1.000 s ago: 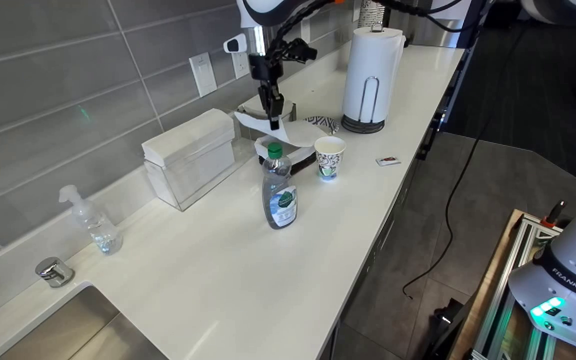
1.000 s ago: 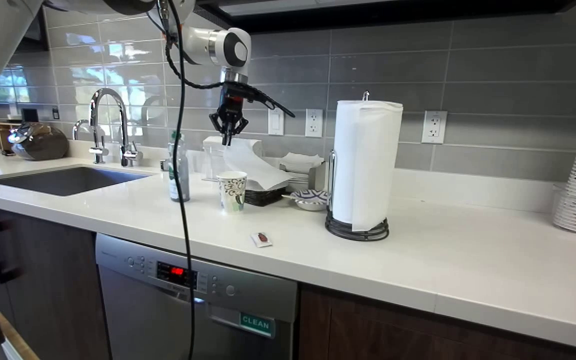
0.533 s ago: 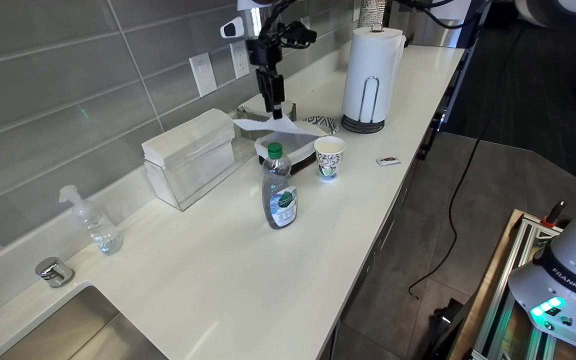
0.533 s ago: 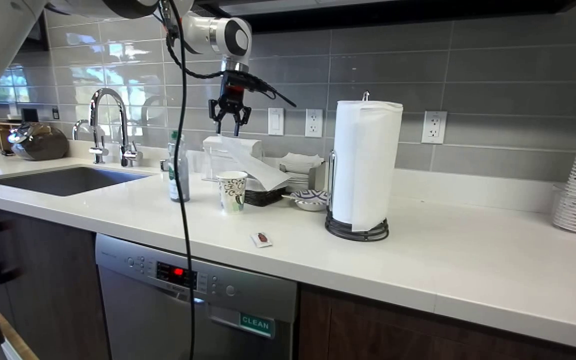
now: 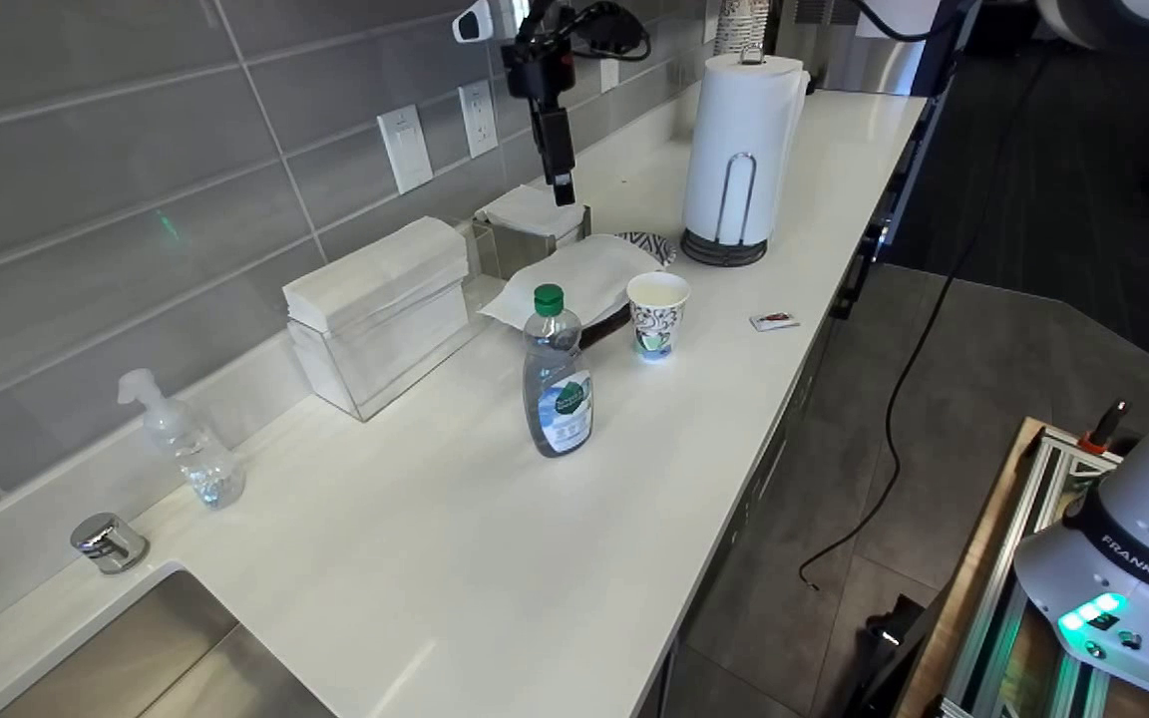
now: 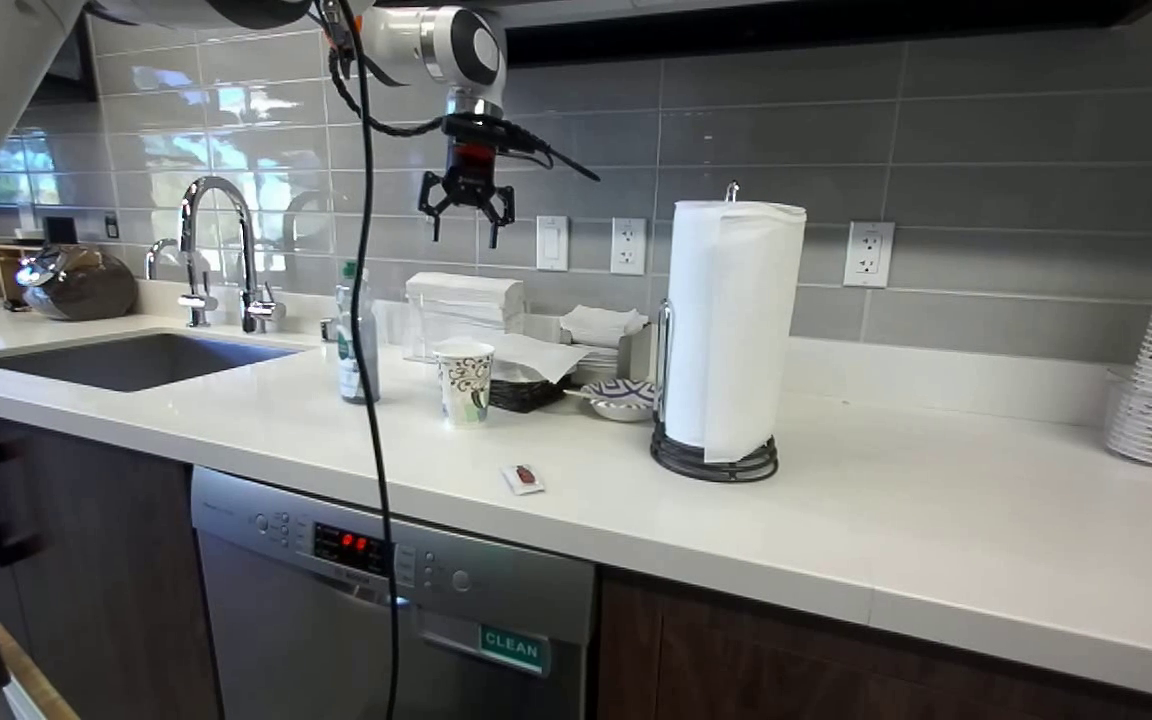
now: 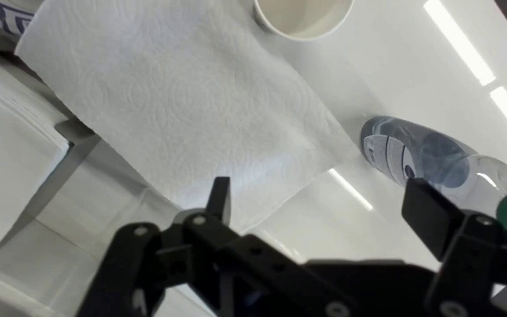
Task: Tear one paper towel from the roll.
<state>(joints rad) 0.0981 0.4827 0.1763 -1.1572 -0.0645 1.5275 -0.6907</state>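
The torn paper towel lies loosely over a low dark tray, between the soap bottle and the napkin holders. In the wrist view the paper towel spreads out flat, its near corner beneath one finger. My gripper hangs above it, fingers wide apart and nothing between them; the paper is well below. The roll stands upright on its dark wire base to one side, a loose sheet edge hanging down its face. The roll is apart from the gripper.
A green-capped soap bottle and a patterned paper cup stand beside the towel. Along the wall is a clear napkin box. A patterned bowl sits near the roll, a small packet towards the counter's front.
The jaws have gone from shut on the paper towel to wide open. The towel has dropped from them onto the tray, and my gripper has risen.
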